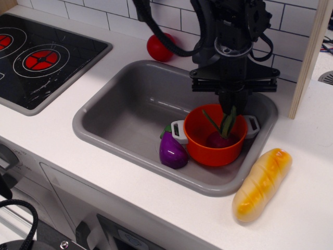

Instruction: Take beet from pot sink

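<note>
Fingers of my black gripper (pixel 229 110) pinch the magenta beet's (pixel 221 138) thin green stalks inside the round orange pot (pixel 214 135); I fear they slip when lifting.

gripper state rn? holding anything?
gripper: shut on the stalks of the beet, which sits in the pot.
</note>
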Controlling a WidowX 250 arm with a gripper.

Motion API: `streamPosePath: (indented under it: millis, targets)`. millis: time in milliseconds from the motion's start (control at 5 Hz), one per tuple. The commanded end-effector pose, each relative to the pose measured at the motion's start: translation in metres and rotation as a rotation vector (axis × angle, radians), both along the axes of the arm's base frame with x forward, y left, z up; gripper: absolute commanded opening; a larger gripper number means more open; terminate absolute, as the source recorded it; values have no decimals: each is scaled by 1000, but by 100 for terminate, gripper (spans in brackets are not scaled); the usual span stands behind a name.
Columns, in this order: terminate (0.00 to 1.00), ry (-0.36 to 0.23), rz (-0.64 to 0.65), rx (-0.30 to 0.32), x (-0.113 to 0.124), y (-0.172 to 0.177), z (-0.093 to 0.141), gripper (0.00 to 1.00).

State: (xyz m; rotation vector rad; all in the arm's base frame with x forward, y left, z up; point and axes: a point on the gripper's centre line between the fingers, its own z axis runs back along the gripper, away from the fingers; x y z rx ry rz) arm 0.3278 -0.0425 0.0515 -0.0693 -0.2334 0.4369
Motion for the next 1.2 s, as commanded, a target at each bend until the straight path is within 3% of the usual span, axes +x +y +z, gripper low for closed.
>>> streamPosePath:
  millis: [0, 200, 400, 600, 1000]
  targets:
    - [0, -140, 59, -109, -6, 13, 68, 0]
    - [0, -160, 90, -131, -19, 34, 86, 0]
    - [0, -151, 91, -115, -27, 58, 91, 0]
    - [0, -86, 95, -95, -33, 86, 81, 0]
    - [0, -43, 78, -13, -46, 126, 59, 0]
